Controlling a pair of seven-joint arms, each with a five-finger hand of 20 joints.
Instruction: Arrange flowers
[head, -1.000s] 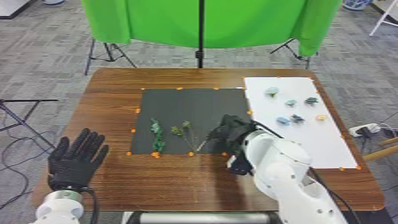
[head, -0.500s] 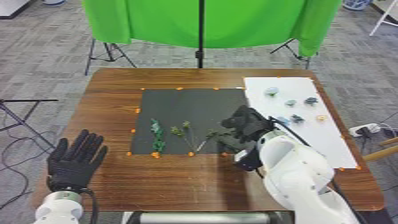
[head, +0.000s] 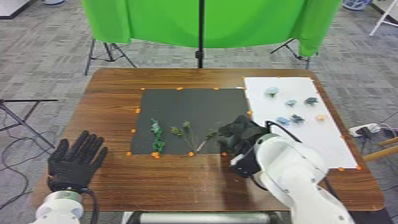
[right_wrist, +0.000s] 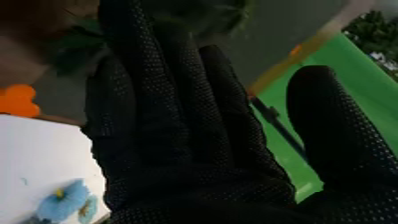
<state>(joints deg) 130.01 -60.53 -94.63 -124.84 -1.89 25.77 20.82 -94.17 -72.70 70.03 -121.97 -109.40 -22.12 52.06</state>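
Two sheets lie on the brown table (head: 115, 115) in the head view: a black sheet (head: 195, 102) with the greenery on its near part, and a white sheet (head: 289, 85) with the loose flower heads. A leafy stem (head: 157, 137) lies farthest left, and thin sprigs (head: 177, 131) lie beside it, closer to the right hand (head: 242, 136). That hand is over the black sheet's right edge, between the greenery and the flower heads. A blue flower (head: 283, 121) and an orange flower (head: 322, 118) are on the white sheet. The left hand (head: 75, 162) is spread wide at the table's left side, holding nothing.

In the right wrist view, the right hand's fingers are straight and the thumb stands wide of them, with nothing gripped. Some green leaves (right_wrist: 75, 47) lie behind the fingers, too blurred for me to say whether they touch. A blue flower with a yellow middle sits on the white sheet.

The step in hand looks like picking up or setting a stem. To do it well, I'd bring the thumb and fingers down either side of one stem, pinch low and gently, and lift straight, so neighbouring sprigs aren't dragged along.
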